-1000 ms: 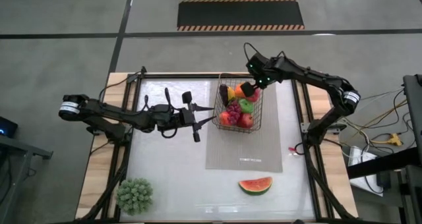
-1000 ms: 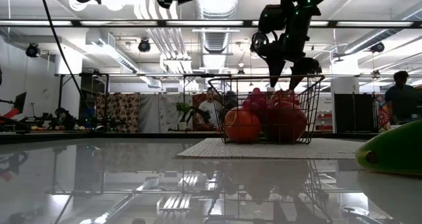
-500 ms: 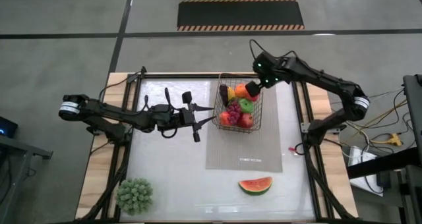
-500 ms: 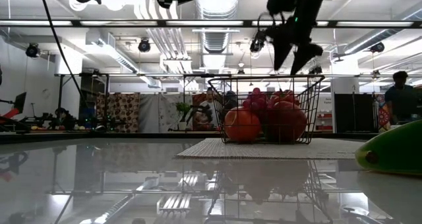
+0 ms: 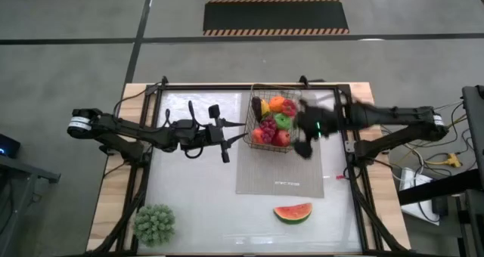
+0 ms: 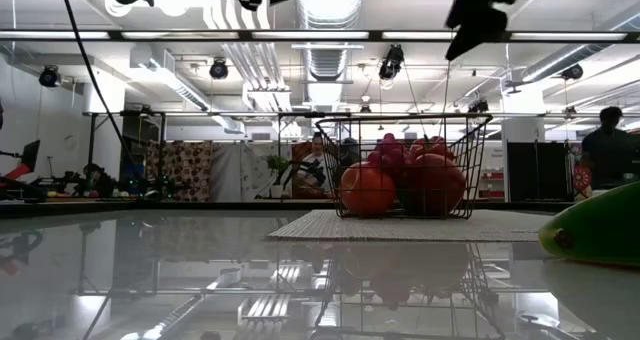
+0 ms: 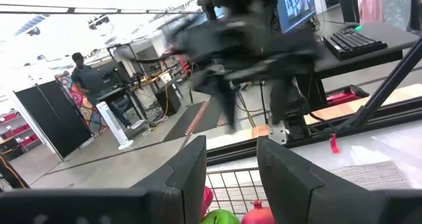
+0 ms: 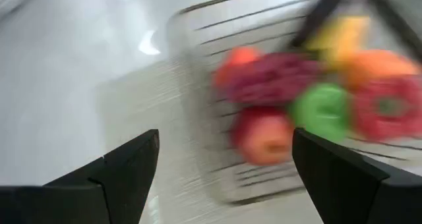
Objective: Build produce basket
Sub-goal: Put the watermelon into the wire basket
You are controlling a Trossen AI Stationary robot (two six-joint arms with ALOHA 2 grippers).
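— Right gripper (image 5: 305, 138): where, and how are its fingers?
— Above the grey mat (image 5: 280, 178), just off the basket's (image 5: 254, 138) 3 o'clock side, fingers spread wide with nothing between them.
— And the left gripper (image 5: 227, 140)?
— Off the basket's 9 o'clock side, over bare table (image 5: 197, 204); its fingers stand apart and empty too.
— Starting nearest, what lies on the table?
— At 6 o'clock from the basket, the watermelon slice (image 5: 293, 212) sits alone by the near edge. A green leafy bunch (image 5: 154, 224) is at the near left corner, well apart.
— And farther back?
— The basket rests on the mat's far end, holding a red apple (image 5: 281, 137), purple grapes (image 5: 267, 126), a green apple (image 5: 282, 121), a red pepper (image 5: 289, 108), an orange (image 5: 276, 103) and an eggplant (image 5: 257, 107).
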